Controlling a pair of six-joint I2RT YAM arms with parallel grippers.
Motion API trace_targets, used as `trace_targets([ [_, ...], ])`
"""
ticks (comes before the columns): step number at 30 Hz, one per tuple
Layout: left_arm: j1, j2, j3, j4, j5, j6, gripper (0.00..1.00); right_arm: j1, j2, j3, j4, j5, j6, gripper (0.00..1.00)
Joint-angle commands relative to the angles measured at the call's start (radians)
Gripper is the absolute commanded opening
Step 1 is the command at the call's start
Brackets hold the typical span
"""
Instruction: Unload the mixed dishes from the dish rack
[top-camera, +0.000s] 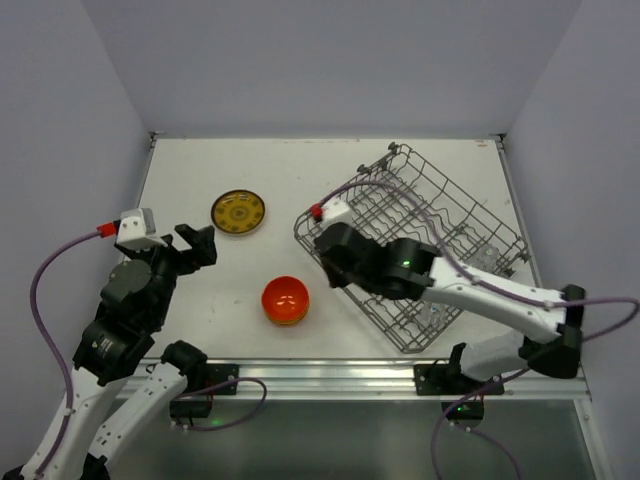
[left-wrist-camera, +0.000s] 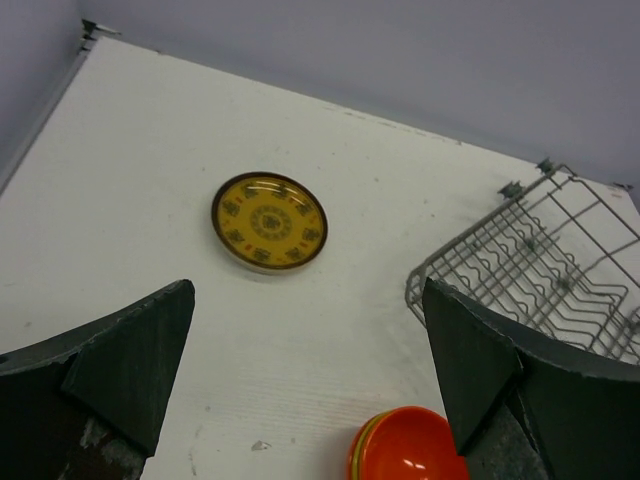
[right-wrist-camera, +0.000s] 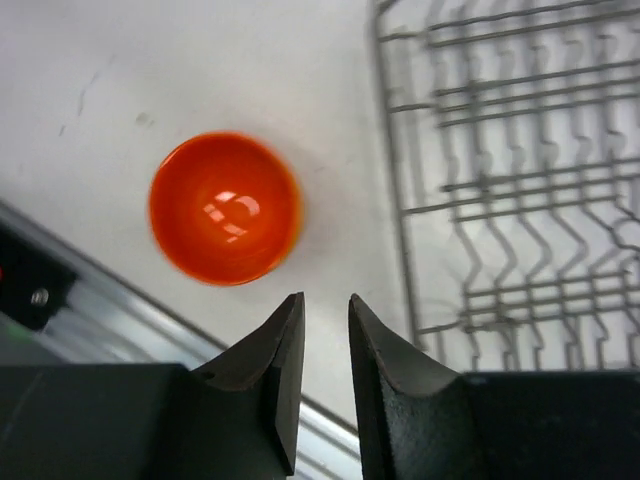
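Now your right claw (right-wrist-camera: 325, 300), narrowly parted and empty, hangs over the dish rack (top-camera: 450, 215) at its left edge. The glasses (top-camera: 432, 317) sit in its near corner, well away from your wide-spread left claw (left-wrist-camera: 308, 290). The bowls (top-camera: 285, 298) and plate (top-camera: 238, 212) rest on the surface (top-camera: 200, 180).

One plate (top-camera: 238, 212), one rack (top-camera: 470, 215), two bowls (top-camera: 285, 298)

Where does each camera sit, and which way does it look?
Top: above and behind, looking down on table, plate, bowl, rack; left arm, right arm show.
Left wrist: on the left arm, facing forward toward the plate; wide-open fingers show.
Right wrist: facing down at the bowl; narrowly parted fingers show.
Shared: bowl and rack in all three.
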Motion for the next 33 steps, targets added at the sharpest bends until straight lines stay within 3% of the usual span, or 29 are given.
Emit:
trace_targets([
  [1,-0.004,0.069,0.003,0.095,0.17,-0.048,1.0,-0.143,-0.254,-0.155,-0.02,0.088,0.082,0.28],
  [5,-0.005,0.171,-0.006,0.141,0.367,-0.065,1.0,-0.318,-0.502,-0.33,-0.043,0.011,0.106,0.46],
  [7,-0.005,0.24,0.007,0.144,0.434,-0.05,1.0,-0.403,-0.614,-0.411,-0.07,0.006,0.135,0.75],
  [8,-0.005,0.258,0.015,0.136,0.449,-0.039,1.0,-0.421,-0.643,-0.435,-0.107,0.017,0.171,0.99],
  [12,-0.005,0.376,0.105,-0.021,0.353,0.017,1.0,-0.458,-0.726,-0.555,-0.153,0.084,0.257,0.99],
  [15,-0.005,0.429,0.144,-0.161,0.105,0.017,1.0,-0.464,-0.734,-0.587,-0.16,0.075,0.308,0.99],
  [17,-0.005,0.421,0.123,-0.157,0.045,0.005,1.0,-0.486,-0.707,-0.589,-0.178,0.059,0.332,0.99],
  [19,-0.005,0.389,0.077,-0.122,0.044,-0.001,1.0,-0.51,-0.67,-0.58,-0.245,0.077,0.38,0.99],
  [25,-0.004,0.361,0.018,-0.062,0.086,0.007,1.0,-0.51,-0.651,-0.569,-0.409,0.242,0.795,0.99],
  [33,-0.007,0.318,-0.006,-0.042,0.132,0.011,1.0,-0.51,-0.586,-0.627,-0.454,0.262,1.035,0.97],
])
